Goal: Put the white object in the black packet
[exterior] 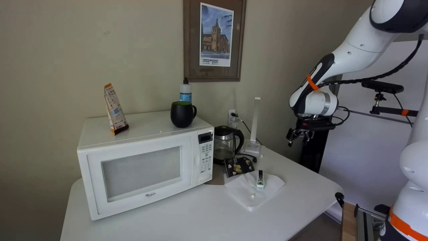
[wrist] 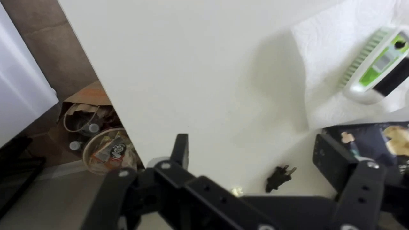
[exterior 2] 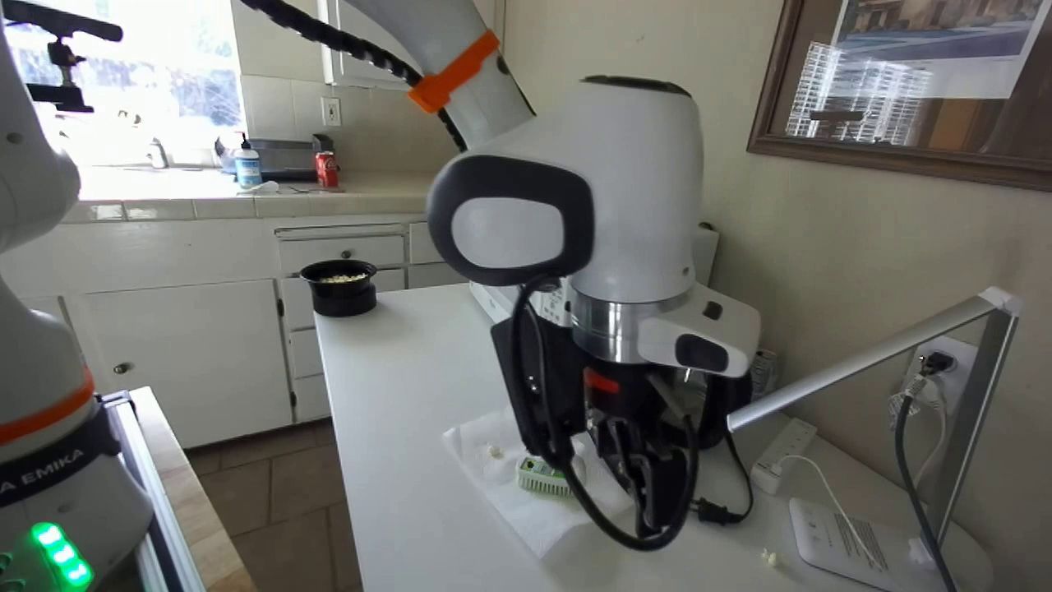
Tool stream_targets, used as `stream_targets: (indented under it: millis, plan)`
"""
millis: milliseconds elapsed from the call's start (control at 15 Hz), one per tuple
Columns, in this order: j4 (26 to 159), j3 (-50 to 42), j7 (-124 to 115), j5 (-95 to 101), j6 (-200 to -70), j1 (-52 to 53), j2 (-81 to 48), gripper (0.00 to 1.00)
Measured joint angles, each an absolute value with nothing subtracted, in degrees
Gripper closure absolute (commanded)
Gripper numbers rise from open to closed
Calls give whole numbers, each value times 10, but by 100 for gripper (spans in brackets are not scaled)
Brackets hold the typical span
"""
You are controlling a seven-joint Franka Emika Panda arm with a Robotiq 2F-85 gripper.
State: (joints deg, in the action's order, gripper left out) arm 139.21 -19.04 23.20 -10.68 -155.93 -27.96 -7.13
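A small white popcorn-like piece (exterior: 261, 156) lies on the table near the lamp base; it also shows in an exterior view (exterior 2: 770, 558) and in the wrist view (wrist: 237, 191), partly behind the gripper linkage. Another white piece (exterior: 253, 195) lies on the paper towel. The black packet (exterior: 239, 166) with food pictures lies flat by the kettle; it shows at the right edge of the wrist view (wrist: 370, 137) and is hidden by the arm in an exterior view. My gripper (wrist: 254, 155) is open and empty, above the table; it also shows in both exterior views (exterior: 298, 141) (exterior 2: 645, 501).
A white-green brush (exterior: 260, 183) stands on the paper towel (exterior: 244, 197). A glass kettle (exterior: 224, 147), a lamp (exterior: 254, 124) and a microwave (exterior: 140, 167) stand behind. A black plug (wrist: 278, 179) lies below the gripper. A black pot (exterior 2: 341, 302) stands at the table's far end.
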Motion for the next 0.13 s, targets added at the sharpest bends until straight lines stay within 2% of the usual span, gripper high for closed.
stream_targets:
  millis: [133]
  plan:
    - [1411,-192,238,-107,-1560,-280,-46,0]
